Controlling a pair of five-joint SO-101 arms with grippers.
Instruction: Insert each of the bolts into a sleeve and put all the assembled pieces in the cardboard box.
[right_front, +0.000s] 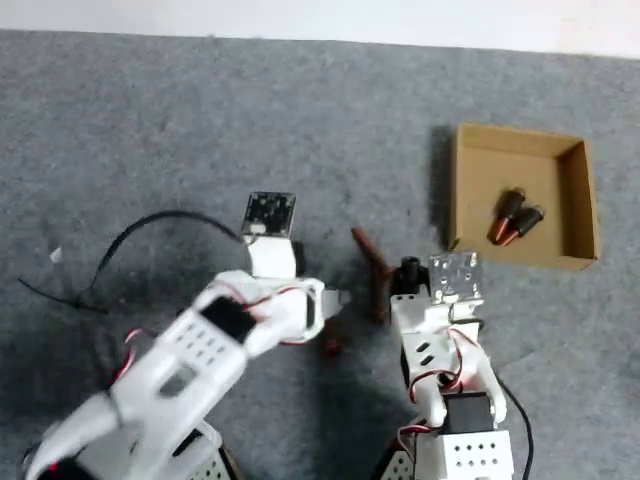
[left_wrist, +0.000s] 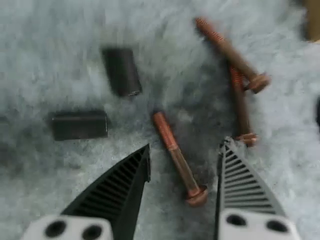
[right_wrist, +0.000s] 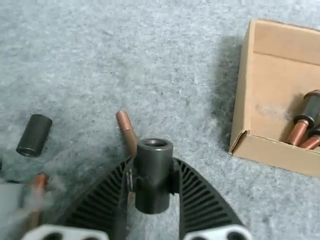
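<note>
Grey felt covers the tabletop (right_front: 200, 120). In the high view open felt stretches from 9 to 12 o'clock, up to a white wall (right_front: 300, 15) at the far edge. A black cable (right_front: 150, 222) loops at 9 o'clock. The cardboard box (right_front: 455, 185) sits at 2 o'clock from my right pincer (right_wrist: 153, 165), well apart, with open felt between. Its top is open. Two assembled pieces (right_front: 513, 218) lie side by side toward its 6 o'clock wall.

My right pincer is closed on a dark sleeve (right_wrist: 153, 182). Sleeve long axis: across the fingers, roughly upright, open bore facing up. A loose bolt (right_wrist: 126, 132) lies on the felt just beyond it.

My left pincer (left_wrist: 186, 145) is spread wide and grips nothing. A copper bolt (left_wrist: 175, 155) lies flat between the fingers, clear of both. Bolt long axis: roughly along the fingers, slightly slanted, flanged head toward the pincer base, shank tip pointing away. Two more bolts (left_wrist: 241, 107) lie close together beyond one fingertip. Two loose sleeves (left_wrist: 121, 71) rest on their sides farther out, apart from each other.
</note>
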